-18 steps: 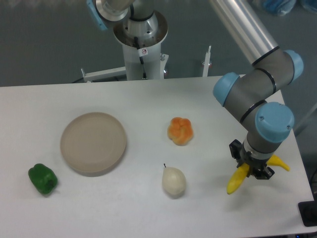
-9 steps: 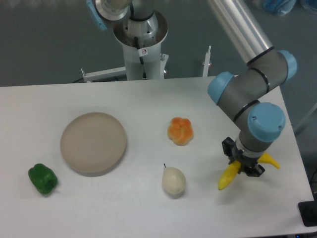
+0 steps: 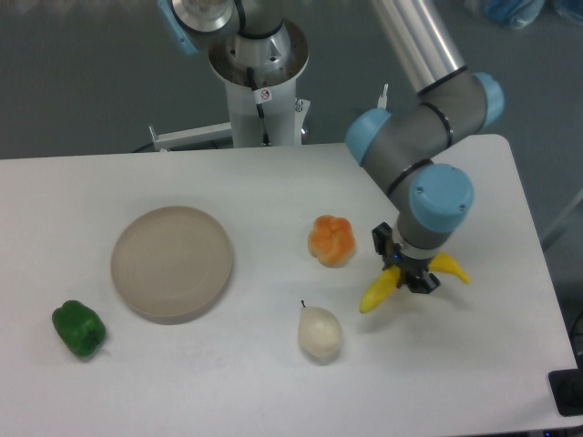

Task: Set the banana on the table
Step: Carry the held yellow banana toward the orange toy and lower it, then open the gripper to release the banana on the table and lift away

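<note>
Single fixed camera view. Tool (image 3: 407,271) right of centre frame, pointing down, fingers clamped on the banana (image 3: 381,290) around its middle. Banana's ends stick out either side of the tool: one yellow end lower left, the other at right. Can't tell if the banana touches the worktop (image 3: 273,391) or is just above it. Orange lumpy fruit (image 3: 332,239) just left of the tool. Pale pear (image 3: 320,332) lower centre, near the banana's left end, apart from it. Round beige plate (image 3: 171,262) left of centre. Green pepper (image 3: 78,329) lower left.
</note>
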`<action>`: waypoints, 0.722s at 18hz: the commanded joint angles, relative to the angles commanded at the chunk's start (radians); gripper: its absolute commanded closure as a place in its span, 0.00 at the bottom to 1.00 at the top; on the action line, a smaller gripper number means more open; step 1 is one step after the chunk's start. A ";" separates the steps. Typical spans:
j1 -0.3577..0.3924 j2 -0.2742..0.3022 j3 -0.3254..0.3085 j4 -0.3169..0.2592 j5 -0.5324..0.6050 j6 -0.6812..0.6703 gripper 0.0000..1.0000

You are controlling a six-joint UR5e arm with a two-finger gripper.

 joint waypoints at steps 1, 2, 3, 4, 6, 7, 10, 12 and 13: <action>-0.006 -0.006 -0.003 0.000 0.000 -0.003 1.00; -0.008 -0.008 -0.014 0.000 0.000 -0.003 1.00; -0.006 -0.006 -0.028 0.002 0.000 -0.002 1.00; -0.008 -0.005 -0.040 0.005 0.000 -0.002 1.00; -0.008 -0.008 -0.057 0.032 0.000 0.000 0.95; -0.008 -0.009 -0.058 0.034 0.000 0.000 0.90; -0.006 -0.009 -0.055 0.051 0.000 -0.002 0.47; -0.006 -0.009 -0.055 0.072 0.000 -0.002 0.16; -0.006 -0.009 -0.055 0.077 0.000 -0.003 0.00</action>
